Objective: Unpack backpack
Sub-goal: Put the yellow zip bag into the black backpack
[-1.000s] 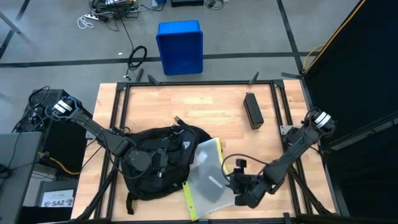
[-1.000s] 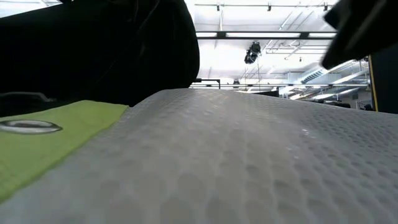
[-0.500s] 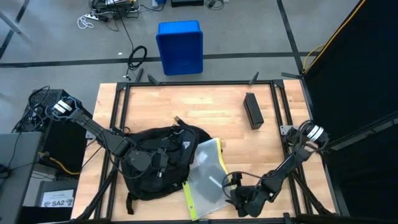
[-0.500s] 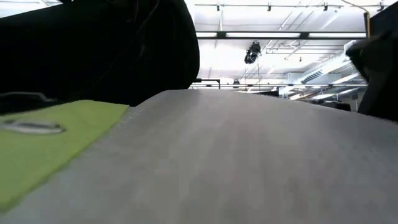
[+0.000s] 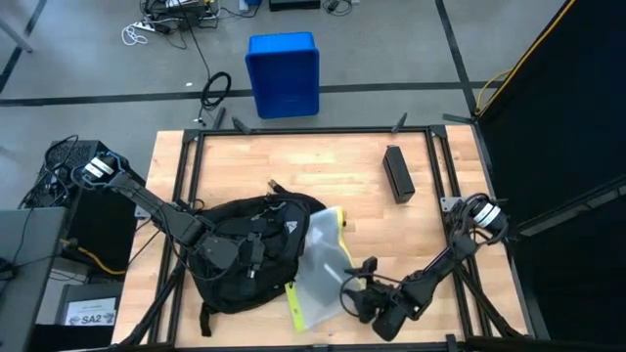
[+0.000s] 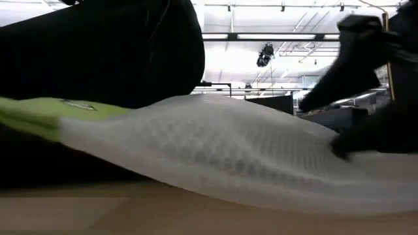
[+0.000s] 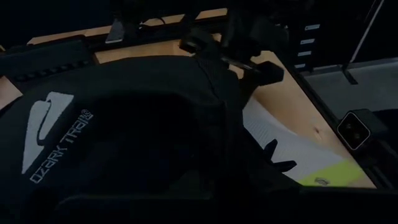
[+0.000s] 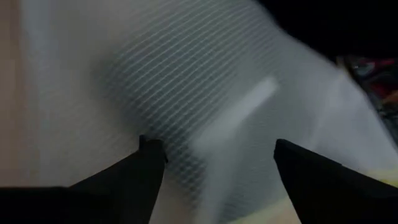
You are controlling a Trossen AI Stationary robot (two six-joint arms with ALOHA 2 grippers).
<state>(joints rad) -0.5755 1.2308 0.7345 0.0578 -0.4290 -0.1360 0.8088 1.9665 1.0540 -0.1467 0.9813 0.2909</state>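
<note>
The large black soft fabric backpack [image 5: 249,254] slumps on the left half of the wooden worktop [image 5: 323,171], a translucent mesh pouch with a lime-green edge [image 5: 321,269] lying against its right side. The left end effector [image 5: 223,250] is pressed shut into the fabric. The right end effector [image 8: 214,155] stands wide open over the pouch. The bag looks floppy; I'd grip a strap or seam.

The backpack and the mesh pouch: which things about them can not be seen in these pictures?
- backpack: its contents are hidden by its own fabric in every view.
- mesh pouch: contents blurred in the right wrist view; too small from above.
- left gripper: grip unclear, dark against the backpack.
- right gripper: open at the pouch; contact unclear.
</note>
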